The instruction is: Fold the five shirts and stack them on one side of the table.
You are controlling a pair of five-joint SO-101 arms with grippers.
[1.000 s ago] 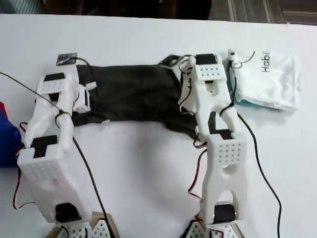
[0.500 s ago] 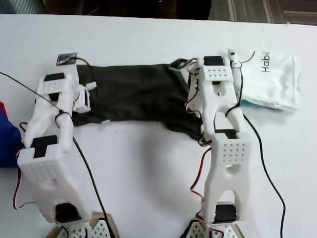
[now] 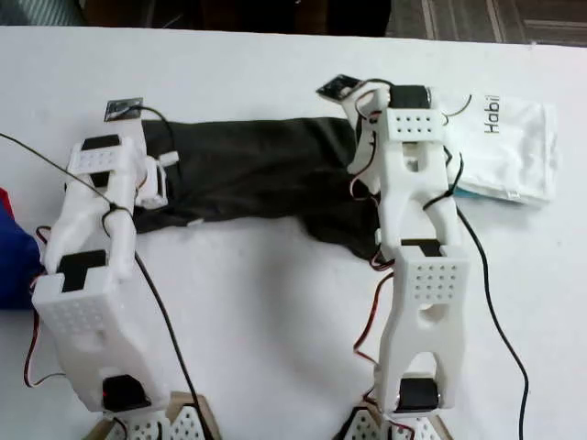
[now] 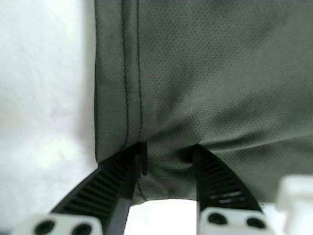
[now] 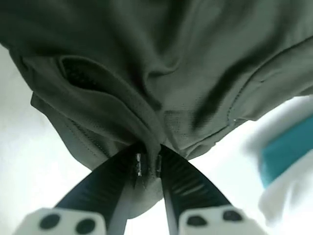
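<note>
The right arm (image 3: 415, 183) has swung away from its base and toward the folded white shirt (image 3: 504, 147), dragging its end of the dark shirt (image 3: 248, 174) along, so the cloth now reaches farther across the table (image 3: 275, 302). The left arm (image 3: 96, 211) has not shifted.

The dark shirt lies stretched across the middle of the table between the two arms, a grey-green fine-mesh fabric. It is fairly flat toward the left arm, and bunched and drooping in a loose flap toward the right arm. The left gripper (image 4: 166, 155) sits at a double-stitched hem, its fingers (image 4: 117, 181) pressed in on a puckered fold of that edge. The right gripper (image 5: 146, 164) has its fingers (image 5: 112, 183) almost together, clamped on a thick gather of cloth, with deep folds hanging above it.

The white shirt rests at the far right of the table, just beside the right arm's wrist, with a teal layer (image 3: 463, 190) showing under its near edge. A blue cloth (image 3: 14, 257) lies at the table's left edge. The right arm covers the dark shirt's right end in the high view, and its black cable (image 3: 486, 302) trails over the table beside it.
</note>
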